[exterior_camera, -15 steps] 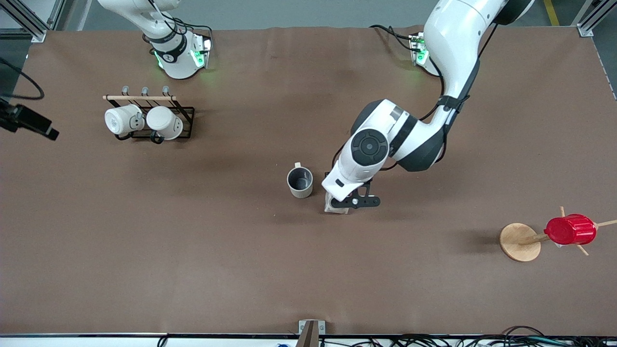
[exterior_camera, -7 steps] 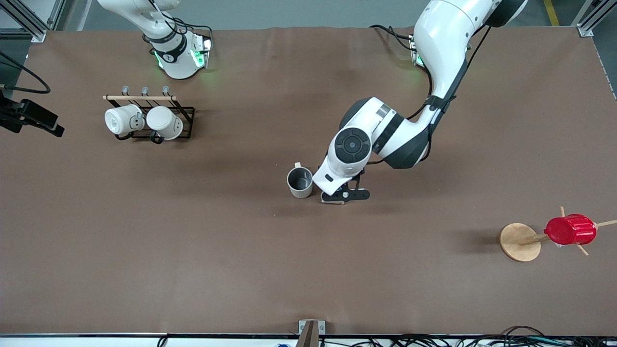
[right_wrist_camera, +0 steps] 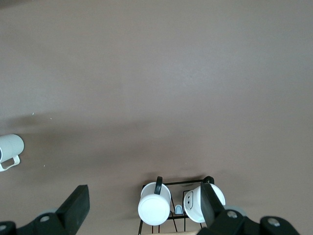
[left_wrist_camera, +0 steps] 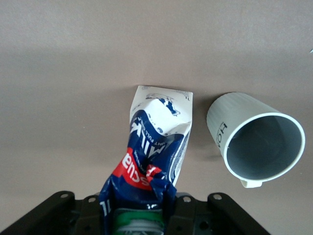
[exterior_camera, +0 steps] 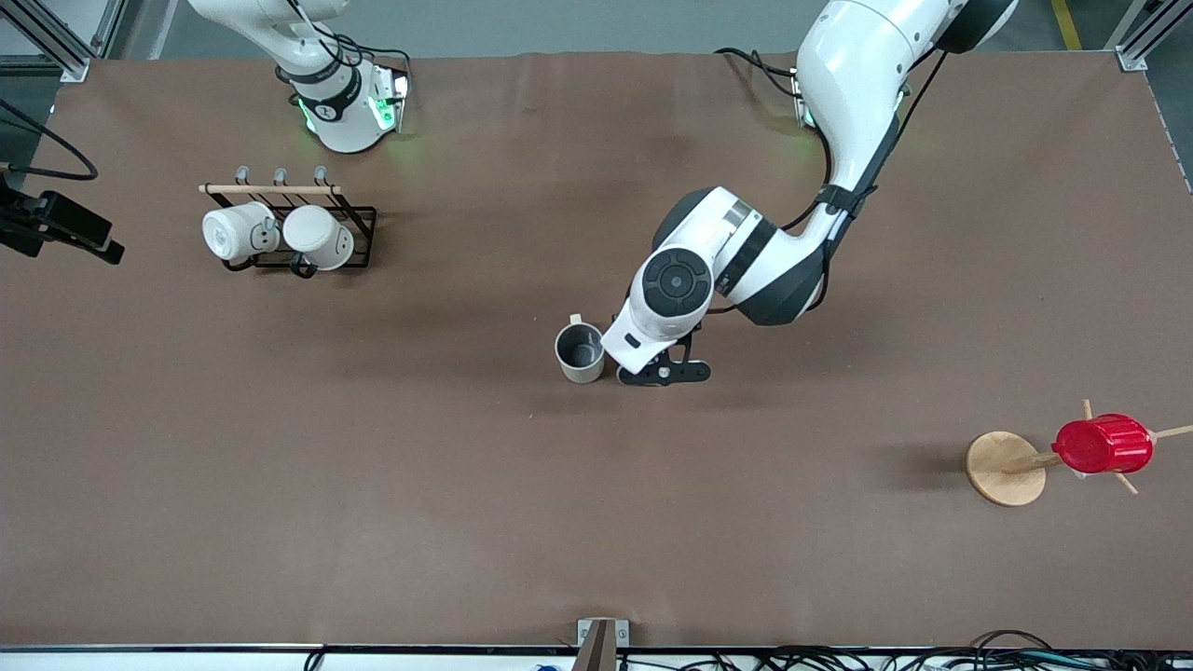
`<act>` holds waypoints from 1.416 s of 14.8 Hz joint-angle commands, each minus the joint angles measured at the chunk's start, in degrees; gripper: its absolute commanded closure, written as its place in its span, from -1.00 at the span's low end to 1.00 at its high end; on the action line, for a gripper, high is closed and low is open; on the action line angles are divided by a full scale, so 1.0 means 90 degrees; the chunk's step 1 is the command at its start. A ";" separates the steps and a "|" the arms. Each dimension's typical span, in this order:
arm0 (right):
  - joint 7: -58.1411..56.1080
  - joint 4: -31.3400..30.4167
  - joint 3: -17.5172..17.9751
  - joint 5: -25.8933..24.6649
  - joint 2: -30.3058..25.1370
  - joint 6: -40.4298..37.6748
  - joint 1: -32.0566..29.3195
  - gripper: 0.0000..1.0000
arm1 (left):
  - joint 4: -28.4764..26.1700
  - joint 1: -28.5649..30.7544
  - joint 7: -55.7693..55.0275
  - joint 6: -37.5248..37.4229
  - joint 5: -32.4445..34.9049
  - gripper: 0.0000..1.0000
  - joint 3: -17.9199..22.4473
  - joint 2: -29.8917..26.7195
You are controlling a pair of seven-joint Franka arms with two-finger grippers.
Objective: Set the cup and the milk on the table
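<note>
Left gripper [exterior_camera: 664, 374] jaws clamped on milk [left_wrist_camera: 155, 147] beside cup [exterior_camera: 581, 352], right gripper [right_wrist_camera: 146, 215] jaws spread wide, holding nothing, over worktop [exterior_camera: 373, 485].

L gripper [exterior_camera: 664, 373] + milk [left_wrist_camera: 156, 147] now beside cup [exterior_camera: 581, 352]

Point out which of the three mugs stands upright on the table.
The off-white ceramic mug with the dark grey inside, standing mouth-up beside the left gripper. The two white mugs hang sideways on the black wire rack.
</note>
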 commanded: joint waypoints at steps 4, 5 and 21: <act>-0.0075 0.0031 -0.0018 0.0072 -0.0011 -0.0084 -0.0013 -1.00 | 0.0160 -0.0081 0.0048 -0.0146 -0.0089 -0.34 0.0012 0.0070; -0.0075 0.0031 -0.0018 0.0072 -0.0011 -0.0084 -0.0013 -1.00 | 0.0169 -0.0120 0.0048 -0.0145 -0.0089 -0.61 0.0012 0.0031; -0.0075 0.0031 -0.0018 0.0072 -0.0011 -0.0094 -0.0013 -1.00 | -0.2038 0.2152 0.1021 -0.0799 0.0265 -1.00 0.0032 -0.4197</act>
